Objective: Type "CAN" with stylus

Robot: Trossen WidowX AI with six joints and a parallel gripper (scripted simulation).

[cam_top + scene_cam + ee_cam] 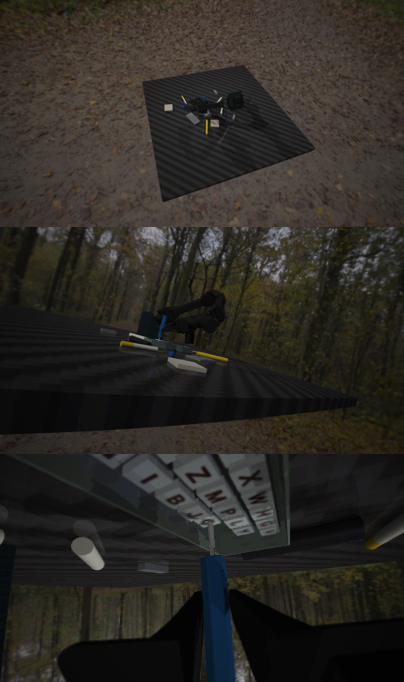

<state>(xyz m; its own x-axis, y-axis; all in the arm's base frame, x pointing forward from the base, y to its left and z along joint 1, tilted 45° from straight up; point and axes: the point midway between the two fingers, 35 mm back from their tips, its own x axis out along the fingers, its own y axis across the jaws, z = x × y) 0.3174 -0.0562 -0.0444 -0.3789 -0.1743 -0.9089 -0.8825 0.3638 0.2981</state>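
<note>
My gripper [215, 596] [164, 328] is shut on the blue stylus [217, 624] [162, 325] [204, 98]. The stylus stands nearly upright, slightly tilted, with its thin metal tip down. The keyboard [254, 549] [180, 349] [207, 115] is a grey-green base with pale lettered keys. In the wrist view the tip is at the end key of the row with I, B and J, near the keyboard's corner. The tip partly hides that key's letter, which looks like C. I cannot tell whether the key is pressed. The arm hides much of the keyboard in the top view.
A yellow pen [206, 127] [211, 356] lies by the keyboard. A yellow-and-white pen [184, 99] [141, 346] and a dark cylinder [327, 536] lie beyond its other end. A cream block [168, 107] [187, 366] and a white cylinder [87, 553] lie nearby.
</note>
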